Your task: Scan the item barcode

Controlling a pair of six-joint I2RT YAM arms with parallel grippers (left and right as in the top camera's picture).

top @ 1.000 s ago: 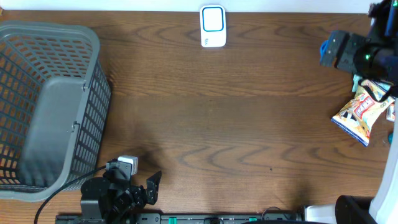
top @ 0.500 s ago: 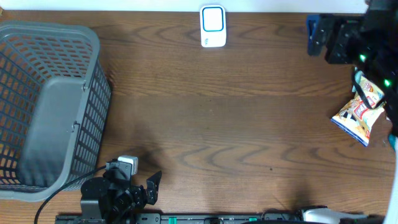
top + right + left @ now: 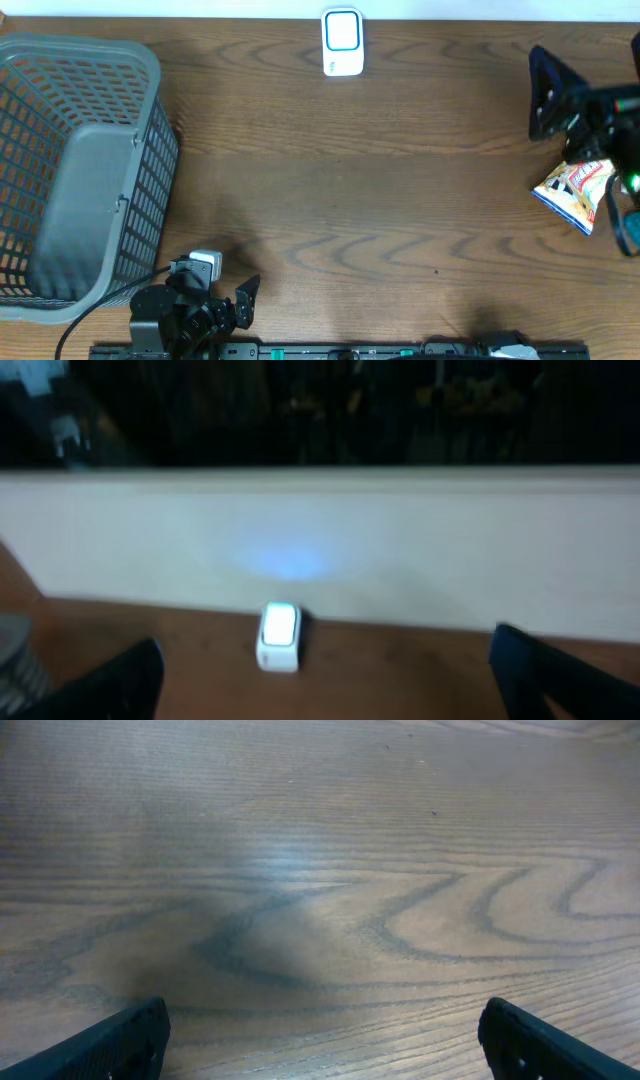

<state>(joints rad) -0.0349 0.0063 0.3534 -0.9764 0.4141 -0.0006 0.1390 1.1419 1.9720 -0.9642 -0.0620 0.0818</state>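
Right gripper [image 3: 545,95] spread wide, empty, facing the small white-and-blue barcode scanner [image 3: 342,42] at the far edge; I have not yet picked up the yellow crinkly snack packet [image 3: 572,190] lying flat at the right side of the table.

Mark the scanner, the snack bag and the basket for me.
scanner [image 3: 342,42], overhead view, on its blue-framed face.
snack bag [image 3: 572,188], overhead view, on its printed front.
basket [image 3: 148,205], overhead view, on its mesh side wall.

Table [image 3: 400,200] dark brown, wavy grain. Basket [image 3: 150,190] grey lattice. Scanner [image 3: 342,42] white, blue face. Snack bag [image 3: 575,190] yellow-white.
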